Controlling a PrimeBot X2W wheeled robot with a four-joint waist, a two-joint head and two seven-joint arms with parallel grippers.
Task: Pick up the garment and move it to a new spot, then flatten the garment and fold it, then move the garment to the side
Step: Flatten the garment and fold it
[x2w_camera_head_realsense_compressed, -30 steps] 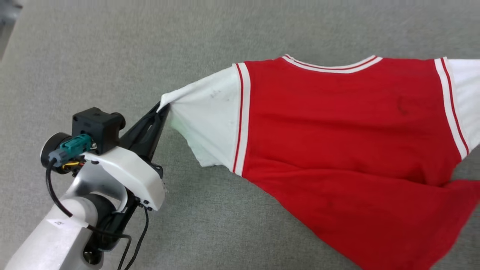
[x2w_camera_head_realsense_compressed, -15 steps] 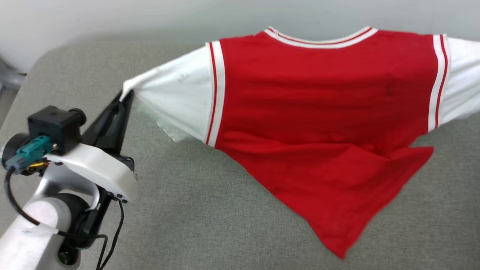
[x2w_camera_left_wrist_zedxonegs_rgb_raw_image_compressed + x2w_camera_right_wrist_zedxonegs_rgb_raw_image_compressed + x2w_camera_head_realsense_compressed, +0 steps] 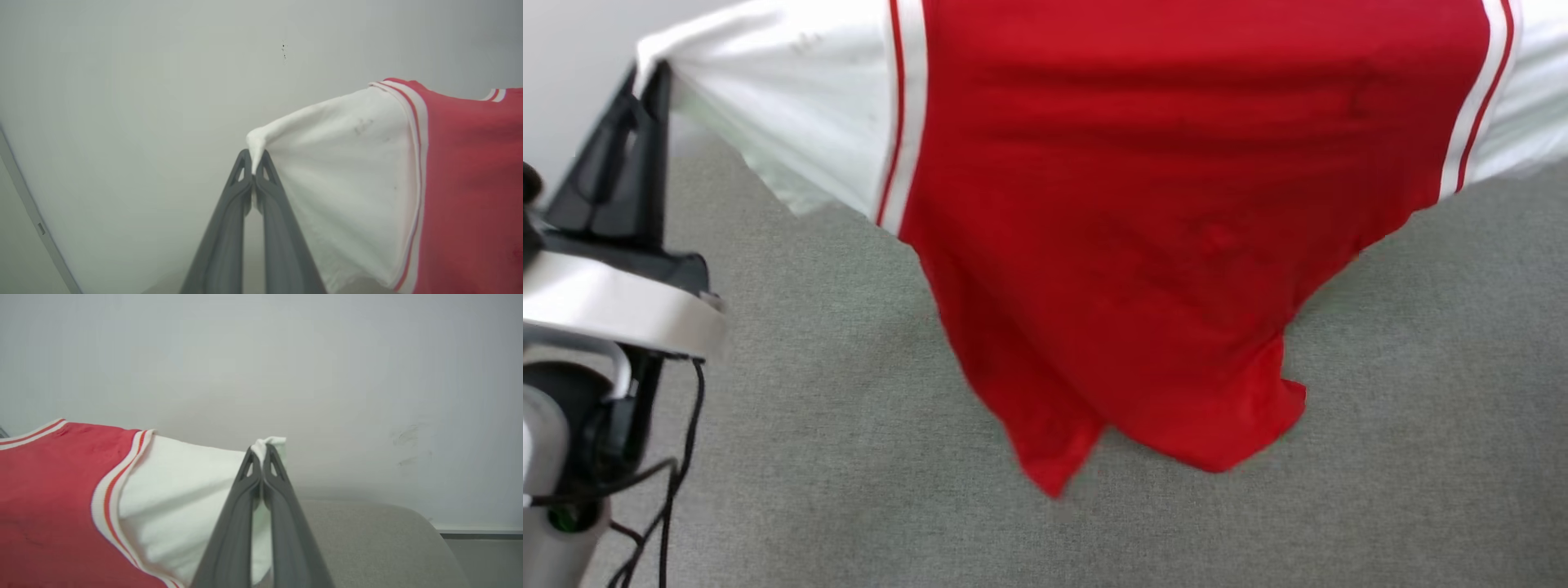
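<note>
Two pinches, one garment [image 3: 1143,204]: red jersey hung in the air by both white sleeves, spread wide between the grippers, red body draping down toward the grey padded surface [image 3: 809,425]. Lower hem just above that surface or brushing it, cannot tell which. Left gripper [image 3: 254,165] clamped on the tip of the sleeve on its side, jaws closed, nub of white cloth poking out past the tips. Right gripper [image 3: 261,451] likewise closed on the end of the other sleeve. Judged as step one, pick up and carry to a new spot; flattening and folding not yet begun. Next move probably calls for firm pinches, sleeves level and taut, then a hem-first lowering for a flat lay with no bunching. Collar cut off by the top edge in head view, far sleeve end cut off at the right edge. Lettering not readable from here, plain red face toward the head camera. Hem blurred, bottom corners seemingly curled under. Pale wall [image 3: 122,81] behind, nothing else to make out.
</note>
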